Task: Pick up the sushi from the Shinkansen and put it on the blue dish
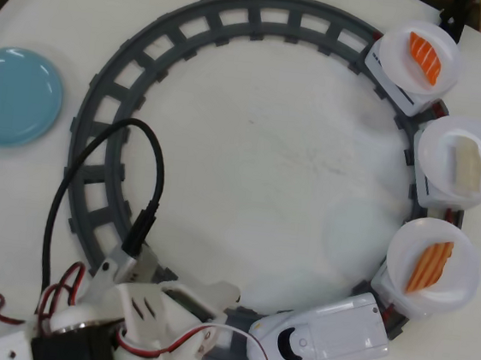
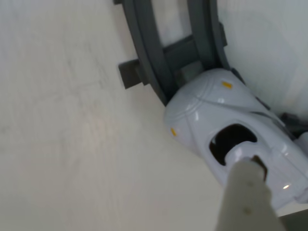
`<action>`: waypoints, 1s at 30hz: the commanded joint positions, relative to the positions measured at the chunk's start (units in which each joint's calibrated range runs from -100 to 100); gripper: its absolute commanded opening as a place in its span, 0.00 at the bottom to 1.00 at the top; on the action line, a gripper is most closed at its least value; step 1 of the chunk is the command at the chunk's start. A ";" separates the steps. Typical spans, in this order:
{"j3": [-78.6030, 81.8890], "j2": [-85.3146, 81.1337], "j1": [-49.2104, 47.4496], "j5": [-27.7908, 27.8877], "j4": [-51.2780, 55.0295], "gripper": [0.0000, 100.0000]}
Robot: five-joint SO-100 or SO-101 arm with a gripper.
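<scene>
Sushi (image 1: 430,266): on the Shinkansen (image 1: 327,334), unpicked.
Blue dish (image 1: 13,96): empty.
Pincer (image 1: 224,316): holds nothing; spread unclear.

The overhead view is looking straight down from well above on the whole ring of grey track (image 1: 141,62), while the wrist view is peering down close at the Shinkansen (image 2: 231,130) nose, both sharing that nose (image 1: 323,339) and nearby track.
</scene>
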 commanded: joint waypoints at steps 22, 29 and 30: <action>3.12 5.30 7.85 8.07 -13.01 0.25; 3.03 5.46 7.76 14.03 -13.01 0.25; 3.03 5.30 7.76 15.49 -13.09 0.25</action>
